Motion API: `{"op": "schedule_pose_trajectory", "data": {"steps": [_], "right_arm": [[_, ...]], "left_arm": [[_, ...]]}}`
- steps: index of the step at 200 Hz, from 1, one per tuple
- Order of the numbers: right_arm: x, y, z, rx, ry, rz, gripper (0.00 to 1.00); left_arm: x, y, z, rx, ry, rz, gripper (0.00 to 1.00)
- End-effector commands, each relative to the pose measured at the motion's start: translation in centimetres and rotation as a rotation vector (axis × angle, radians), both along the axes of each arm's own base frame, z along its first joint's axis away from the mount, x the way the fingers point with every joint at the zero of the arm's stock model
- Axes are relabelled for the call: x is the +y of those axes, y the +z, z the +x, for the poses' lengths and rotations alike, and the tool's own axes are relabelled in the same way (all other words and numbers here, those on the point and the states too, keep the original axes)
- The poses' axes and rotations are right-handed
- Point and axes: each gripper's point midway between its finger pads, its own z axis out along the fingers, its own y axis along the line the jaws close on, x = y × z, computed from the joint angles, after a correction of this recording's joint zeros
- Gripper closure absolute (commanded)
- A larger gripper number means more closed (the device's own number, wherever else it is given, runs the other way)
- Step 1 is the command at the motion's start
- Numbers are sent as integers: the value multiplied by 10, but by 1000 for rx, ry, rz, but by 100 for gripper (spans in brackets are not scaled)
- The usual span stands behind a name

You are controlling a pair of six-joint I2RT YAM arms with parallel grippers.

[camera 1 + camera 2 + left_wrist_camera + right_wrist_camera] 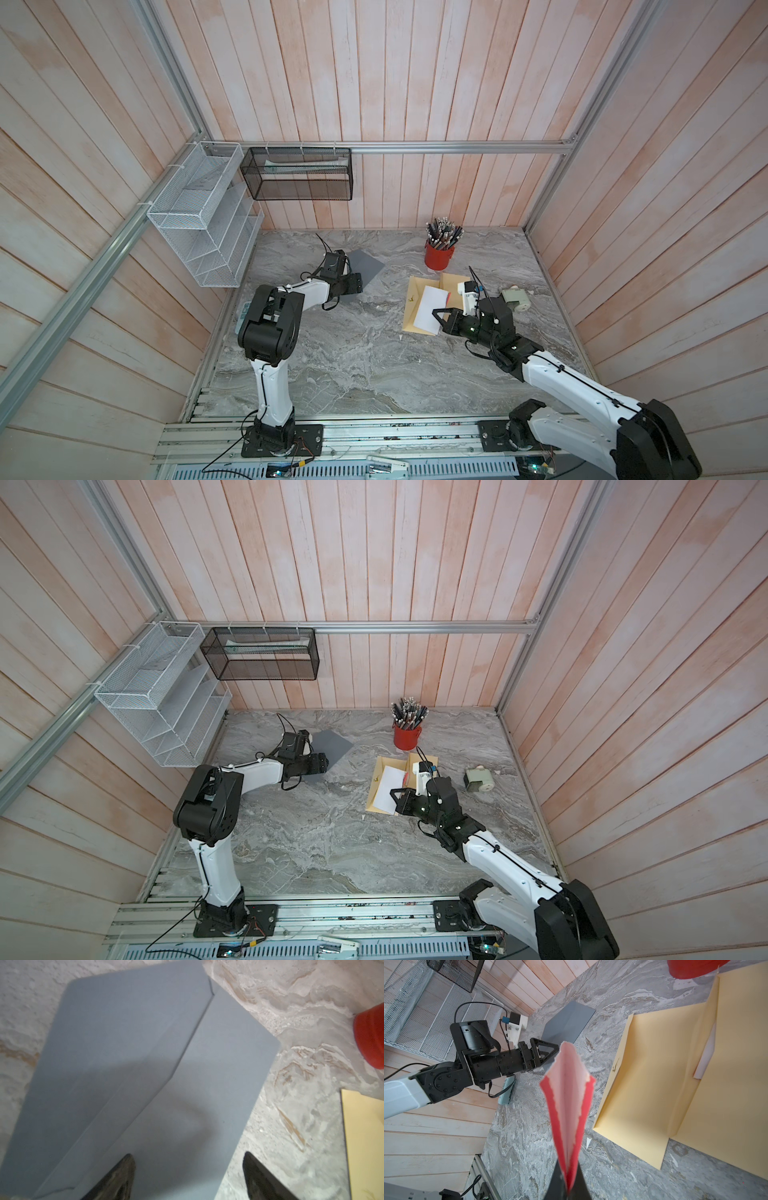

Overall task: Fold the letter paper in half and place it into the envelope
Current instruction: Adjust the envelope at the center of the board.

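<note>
Grey envelope (145,1064) under spread left gripper (188,1176)

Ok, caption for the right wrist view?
Right claw shut on the folded letter paper; beyond it, left claw open at the grey envelope.

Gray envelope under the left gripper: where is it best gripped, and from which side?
Probably the flap edge, the angled seam across the gray envelope: the sheet lies flat, and that seam seems its only lifted lip. Come down from above with the open left gripper, one finger slipping under the lip from the uncovered side.
</note>
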Motion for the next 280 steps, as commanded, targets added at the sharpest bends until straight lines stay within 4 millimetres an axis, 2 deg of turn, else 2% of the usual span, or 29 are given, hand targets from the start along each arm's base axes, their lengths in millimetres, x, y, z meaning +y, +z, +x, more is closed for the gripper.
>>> {"op": "schedule_pose_trajectory", "data": {"steps": [1, 62, 93, 112, 130, 149, 164, 183, 204, 222, 252, 280], "right_arm": [[1, 3, 0, -15, 11, 10, 100], [6, 7, 0, -21, 35, 21, 100], [8, 8, -1, -17, 40, 37, 100], [9, 9, 0, -18, 43, 40, 100], [10, 11, 0, -22, 44, 40, 100], [12, 10, 1, -19, 48, 38, 100], [14, 12, 1, -23, 53, 40, 100], [16, 12, 1, -23, 58, 39, 100], [16, 12, 1, -25, 62, 40, 100], [18, 12, 2, -27, 68, 40, 100], [20, 11, 3, -22, 76, 38, 100], [21, 10, 3, -24, 77, 43, 100]], "left_arm": [[-2, -38, -55, 177, 0, -17, 18], [-21, -50, -130, 254, -44, -70, 20], [-26, -44, -153, 267, -73, -107, 21], [-28, -25, -154, 227, -80, -129, 21], [-29, 9, -146, 147, -73, -151, 20], [-22, 39, -136, 71, -40, -140, 19], [-12, 51, -132, 44, 3, -103, 19], [4, 49, -134, 56, 53, -60, 21], [28, 36, -140, 93, 129, -56, 24], [47, 28, -145, 109, 209, -104, 35], [57, 29, -146, 83, 259, -161, 39], [60, 20, -145, 100, 263, -145, 39]]}}
